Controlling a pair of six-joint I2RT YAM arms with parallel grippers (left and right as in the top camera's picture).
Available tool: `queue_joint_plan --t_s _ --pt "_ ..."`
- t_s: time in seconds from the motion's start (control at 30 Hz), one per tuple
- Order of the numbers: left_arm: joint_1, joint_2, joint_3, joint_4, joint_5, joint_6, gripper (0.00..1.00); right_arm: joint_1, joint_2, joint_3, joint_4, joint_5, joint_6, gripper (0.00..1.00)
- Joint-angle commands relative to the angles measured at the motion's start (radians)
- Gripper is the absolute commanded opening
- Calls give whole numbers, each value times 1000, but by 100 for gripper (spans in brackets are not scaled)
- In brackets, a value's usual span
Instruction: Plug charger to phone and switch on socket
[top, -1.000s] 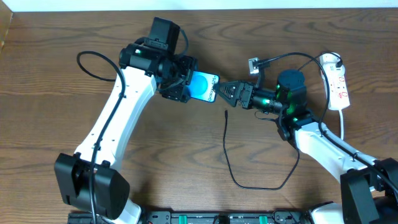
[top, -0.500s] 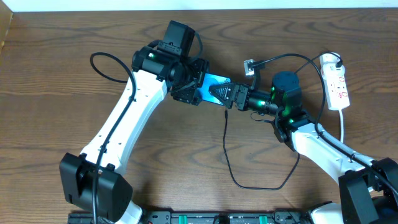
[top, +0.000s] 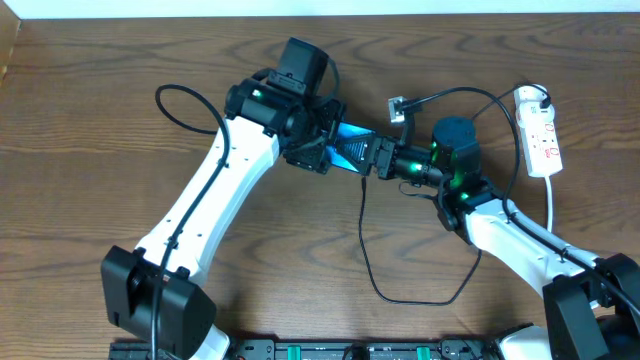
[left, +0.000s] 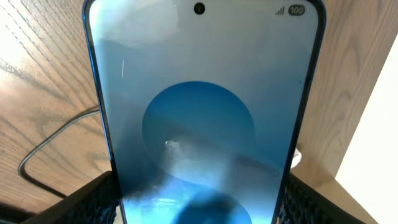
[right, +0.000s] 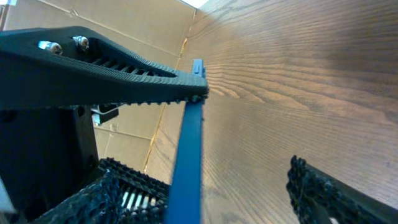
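between the left jaws, the phone (left: 199, 112)

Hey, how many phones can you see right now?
1: the phone, held by the left hand at centre, with the right hand at its free end. None looks hidden.

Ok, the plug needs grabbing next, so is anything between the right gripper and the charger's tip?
Nothing visible: the charger's free end lies on bare table below the right gripper, which is at the phone.
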Motion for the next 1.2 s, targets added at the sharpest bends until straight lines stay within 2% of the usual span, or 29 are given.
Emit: queue_joint_plan --t_s 0.0,0.17,0.63,1.0,1.17 --pt "-13 -14 3 7 -32 -14 7 12 6 16 2 25 -3 80" --pt "-13 -14 3 10 -32 -14 7 12 6 16 3 27 -3 73" --pt "-13 -14 3 18 -33 -14 7 12 6 16 3 27 -3 44" --pt "-13 -14 3 17 -34 -13 7 12 6 16 3 27 -2 41" --pt "-13 -14 3 17 -59 -13 8 12 6 16 3 27 -2 35"
